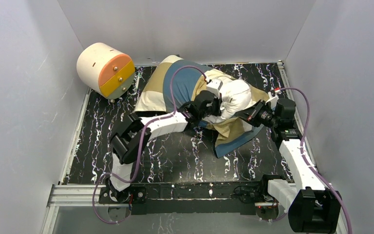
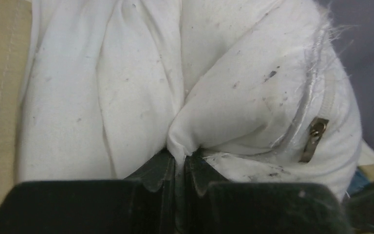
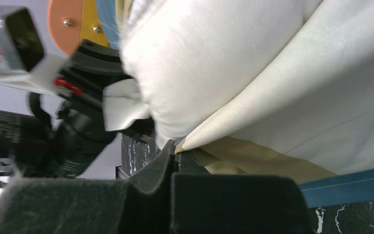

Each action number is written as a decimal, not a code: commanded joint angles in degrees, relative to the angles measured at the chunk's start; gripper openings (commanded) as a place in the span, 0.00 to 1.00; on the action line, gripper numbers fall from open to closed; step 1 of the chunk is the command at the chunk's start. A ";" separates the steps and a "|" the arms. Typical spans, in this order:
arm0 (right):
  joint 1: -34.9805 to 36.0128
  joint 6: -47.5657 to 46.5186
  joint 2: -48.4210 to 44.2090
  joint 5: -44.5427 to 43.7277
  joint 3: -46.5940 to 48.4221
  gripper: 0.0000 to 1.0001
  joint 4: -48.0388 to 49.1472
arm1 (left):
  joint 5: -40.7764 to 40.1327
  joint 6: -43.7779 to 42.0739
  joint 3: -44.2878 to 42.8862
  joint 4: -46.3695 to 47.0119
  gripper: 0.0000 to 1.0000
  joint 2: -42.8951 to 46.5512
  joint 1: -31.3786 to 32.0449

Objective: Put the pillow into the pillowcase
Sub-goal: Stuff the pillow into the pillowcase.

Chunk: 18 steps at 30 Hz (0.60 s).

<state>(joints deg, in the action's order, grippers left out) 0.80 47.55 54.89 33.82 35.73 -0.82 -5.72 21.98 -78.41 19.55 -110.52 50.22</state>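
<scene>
Orange-faced cylinder (image 1: 104, 69) far left, pillow (image 1: 234, 96) bulging from pillowcase (image 1: 185, 85); cable (image 1: 173, 95) arching over

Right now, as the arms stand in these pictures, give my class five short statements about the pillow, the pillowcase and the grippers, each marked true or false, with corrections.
1. The left gripper is shut on a fold of the pillow. True.
2. The right gripper is open and holds nothing. False: it is shut on an edge of the pillowcase.
3. The pillow is fully inside the pillowcase. False: a white end sticks out between the two grippers.
4. The cylinder lies at the far left corner, apart from both grippers. True.
5. A metal zip pull shows on the pillow's seam. True.
</scene>
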 commanded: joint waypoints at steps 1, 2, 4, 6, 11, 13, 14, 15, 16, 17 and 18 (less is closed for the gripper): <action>-0.27 3.37 -4.87 6.83 11.55 0.01 10.31 | -9.13 1.26 7.36 -14.47 0.00 -12.33 3.11; -0.27 5.10 -4.63 8.31 11.53 0.01 12.83 | -9.37 2.86 7.66 -14.65 0.00 -13.96 4.01; -0.26 8.54 -4.22 11.74 11.17 0.01 19.08 | -11.73 5.94 7.53 -16.78 0.00 -17.24 5.54; -0.24 9.01 -4.19 13.67 12.87 0.01 19.98 | -12.82 7.81 7.72 -18.72 0.00 -19.25 6.03; -0.26 4.68 -3.83 14.87 19.04 0.01 11.59 | -11.26 9.99 7.91 -17.62 0.00 -19.26 6.04; -0.21 3.85 -3.81 14.09 17.42 0.01 10.22 | -7.19 12.21 7.26 -17.75 0.00 -16.77 6.07; -0.18 0.10 -3.86 12.19 16.97 0.01 5.07 | -5.65 12.62 7.57 -17.92 0.02 -13.79 6.05; -0.24 -4.30 -4.01 9.64 17.05 0.01 -1.74 | -4.62 12.69 8.03 -18.50 0.07 -10.37 6.09; -0.26 -7.81 -4.27 6.72 16.88 0.01 -7.22 | -4.28 12.69 8.10 -19.89 0.12 -6.30 6.01; -0.21 -9.63 -5.02 3.88 16.15 0.01 -10.74 | -4.01 12.30 7.30 -22.83 0.20 -2.65 5.72; -0.23 -10.66 -5.72 1.60 14.96 0.01 -12.29 | -3.29 11.87 5.71 -25.96 0.26 0.48 5.17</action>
<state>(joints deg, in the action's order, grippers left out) 0.40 43.22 55.07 36.10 44.21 -13.47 -11.42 34.06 -75.42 21.96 -115.31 56.21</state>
